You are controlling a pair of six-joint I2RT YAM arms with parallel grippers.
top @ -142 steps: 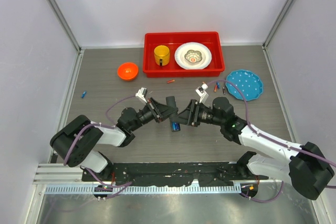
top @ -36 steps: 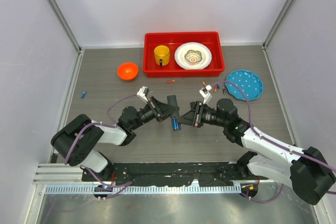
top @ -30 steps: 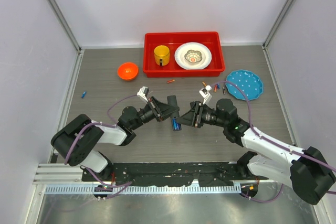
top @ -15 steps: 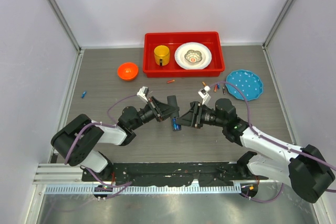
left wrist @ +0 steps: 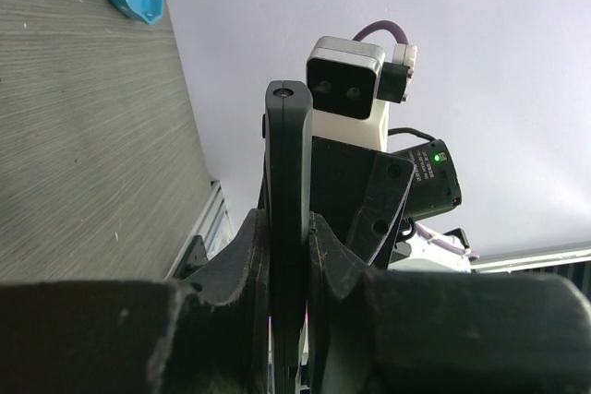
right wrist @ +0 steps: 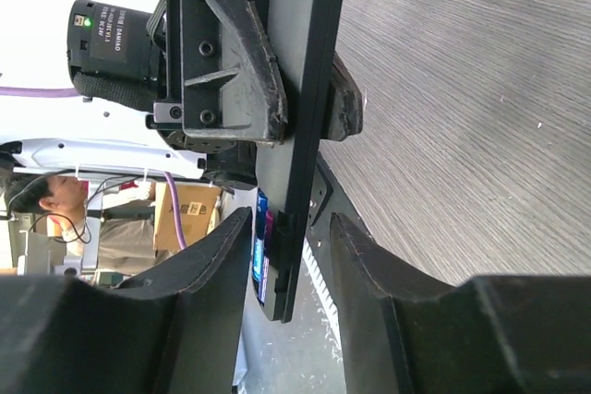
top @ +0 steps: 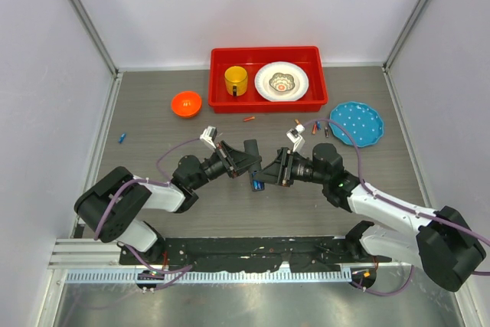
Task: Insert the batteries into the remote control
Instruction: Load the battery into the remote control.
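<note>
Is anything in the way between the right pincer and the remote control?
Nothing visible. The remote control, clamped in the left pincer, has its end between the right pincer fingers; whether they touch it is unclear.

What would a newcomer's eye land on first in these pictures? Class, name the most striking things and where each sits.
First, at the middle of the grey table, the left gripper clamps a slim flat black plastic remote control, and the right gripper straddles one end of it, jaws open. Next, the bright red rectangular plastic tray at the far edge, holding a yellow mug and a round white plate.
</note>
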